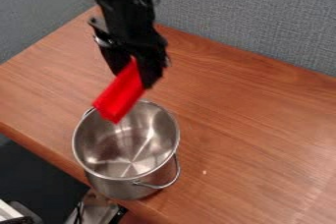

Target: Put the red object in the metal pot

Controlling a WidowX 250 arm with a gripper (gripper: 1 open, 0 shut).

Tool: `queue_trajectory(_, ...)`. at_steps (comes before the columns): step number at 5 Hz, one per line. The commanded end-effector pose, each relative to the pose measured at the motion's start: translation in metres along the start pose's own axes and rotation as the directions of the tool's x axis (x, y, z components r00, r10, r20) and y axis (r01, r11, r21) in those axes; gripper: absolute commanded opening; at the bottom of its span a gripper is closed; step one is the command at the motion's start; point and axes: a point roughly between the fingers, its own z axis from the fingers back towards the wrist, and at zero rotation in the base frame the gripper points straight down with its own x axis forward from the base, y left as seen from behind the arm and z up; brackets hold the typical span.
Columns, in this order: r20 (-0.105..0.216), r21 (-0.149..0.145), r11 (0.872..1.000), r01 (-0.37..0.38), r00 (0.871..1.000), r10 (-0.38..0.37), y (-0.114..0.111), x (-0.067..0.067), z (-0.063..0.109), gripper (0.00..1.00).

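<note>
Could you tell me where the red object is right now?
The red object hangs tilted from the shut gripper, left of centre, its lower end over the metal pot's rim.

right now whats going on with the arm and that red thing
The robot arm's gripper is shut on the red object, holding it in the air so it hangs tilted, its lower end just above the rim of the metal pot. The pot sits on the wooden table and looks empty; the object is not inside it yet.

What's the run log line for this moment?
end effector: shut on red bar | bar: tilted, lower end over steel pot rim | pot: on table
</note>
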Motion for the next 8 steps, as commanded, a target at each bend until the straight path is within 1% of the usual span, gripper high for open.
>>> queue_trajectory(1, 0.008, 0.004, 0.999, 0.041, 0.999, -0.041, -0.017, -0.005, -0.007, 0.00)
queue_trajectory(2, -0.016, 0.003, 0.998, 0.058, 0.998, -0.058, -0.024, -0.010, -0.022, 0.00)
queue_trajectory(3, -0.041, 0.003, 0.999, 0.052, 0.998, -0.051, -0.022, -0.014, -0.037, 0.00)
queue_trajectory(4, -0.041, 0.007, 0.999, 0.036, 0.999, -0.035, -0.018, -0.016, -0.040, 0.00)
queue_trajectory(8, -0.081, 0.022, 1.000, -0.008, 0.997, 0.009, -0.001, -0.026, -0.054, 0.00)
